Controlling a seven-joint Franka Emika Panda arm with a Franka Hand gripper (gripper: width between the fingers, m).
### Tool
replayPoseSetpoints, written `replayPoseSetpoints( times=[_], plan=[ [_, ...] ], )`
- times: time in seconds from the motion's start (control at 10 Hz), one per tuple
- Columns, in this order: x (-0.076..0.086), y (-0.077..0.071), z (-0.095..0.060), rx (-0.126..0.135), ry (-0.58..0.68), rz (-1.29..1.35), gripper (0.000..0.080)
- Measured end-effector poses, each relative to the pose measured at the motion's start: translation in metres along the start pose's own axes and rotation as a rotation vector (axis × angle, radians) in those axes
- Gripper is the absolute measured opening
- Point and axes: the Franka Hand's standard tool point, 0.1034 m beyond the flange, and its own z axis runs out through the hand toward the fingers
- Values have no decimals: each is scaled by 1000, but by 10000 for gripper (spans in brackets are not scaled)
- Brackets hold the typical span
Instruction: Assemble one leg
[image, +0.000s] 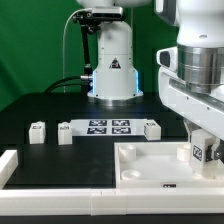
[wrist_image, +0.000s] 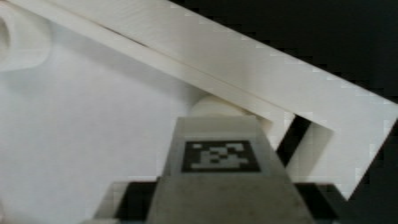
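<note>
Leg (wrist_image: 217, 150), small white block-shaped post, black-and-white square tag on one face, between fingers (wrist_image: 135, 203)

The leg (image: 198, 151), a small white block post, is standing upright between the claw's fingers on the square board (image: 140, 165), near its corner on the exterior view's right, with its black-and-white tag showing. Three other legs (image: 64, 130) are lying beyond the board's far edge.
</note>
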Motion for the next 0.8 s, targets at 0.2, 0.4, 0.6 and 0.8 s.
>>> replayPoseSetpoints(
  times=[0.2,0.4,0.6,0.8],
  plan=[
    [-4,0,1,0,0,-59,613],
    [-3,0,1,-3,4,-367,638],
    [-2,0,1,-4,5,-605,648],
    [0,0,1,-4,5,-856,649]
  ],
)
